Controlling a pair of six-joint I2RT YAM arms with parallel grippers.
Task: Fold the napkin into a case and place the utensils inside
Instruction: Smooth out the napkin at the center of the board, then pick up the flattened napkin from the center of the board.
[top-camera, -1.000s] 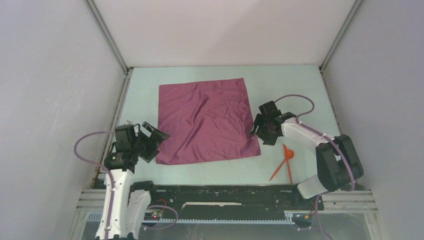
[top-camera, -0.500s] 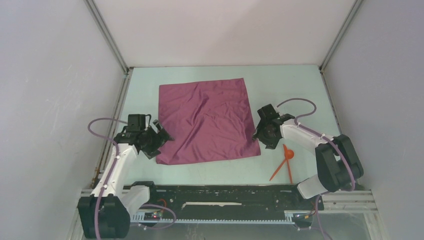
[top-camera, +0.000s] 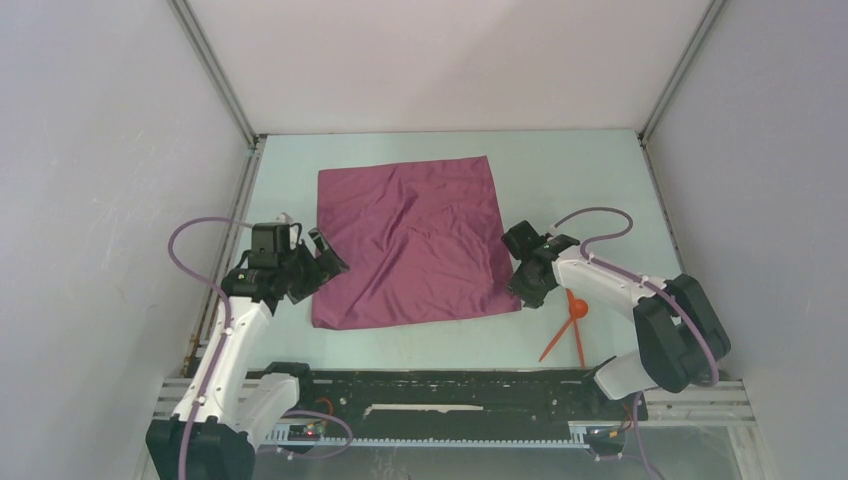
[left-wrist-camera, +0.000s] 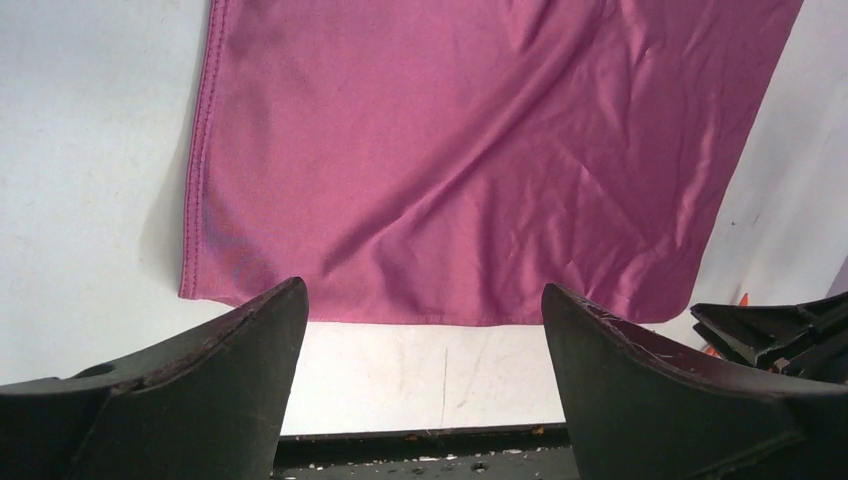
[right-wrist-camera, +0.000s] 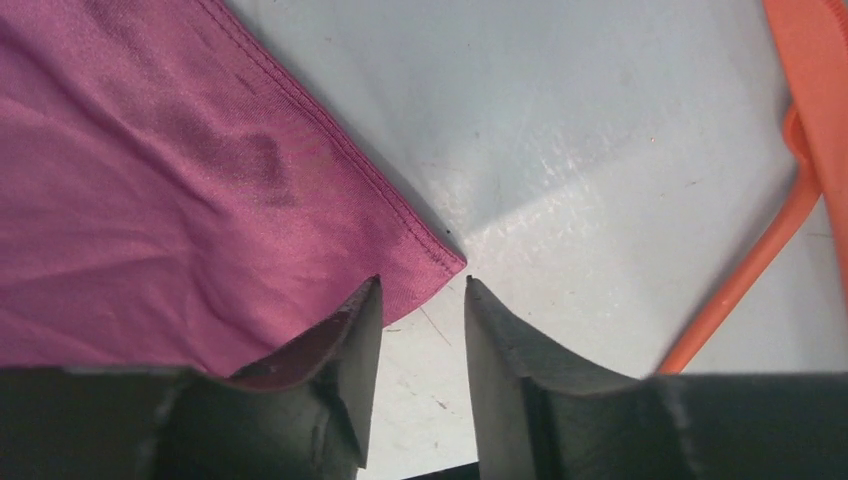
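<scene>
Right gripper (right-wrist-camera: 415, 290): two dark wedge-shaped fingers, set narrow with a slim gap showing between the tips. The near right corner of the napkin (right-wrist-camera: 150, 200) lay at the mouth of that gap. One finger overlapped the hem, and no firm pinch was visible.

Left gripper (left-wrist-camera: 425, 295): fingers spread wide and holding nothing, poised just off the napkin's near left corner.

Napkin (top-camera: 410, 240): one plum-purple cloth, roughly square, spread flat in a single layer across the middle of the table (top-camera: 580, 190), not yet folded. It had a faint sheen, a stitched hem along the edges and shallow diagonal creases. It was judged light, limp and a little slippery, likely to sag and drag unless lifted at two points together. The best holds were judged to be the hemmed near corners, where the doubled edge gave the fingers something to bite.

Utensils: two pieces of thin orange-red plastic, a spoon (top-camera: 578, 309) with a small round bowl and a straight knife (top-camera: 580, 345). They lay crossed on the bare table just to the near right of the napkin, close by the right gripper. They were judged rigid, light and smooth, and apt to skid if nudged.

Table: a pale, matte, lightly scuffed surface.
</scene>
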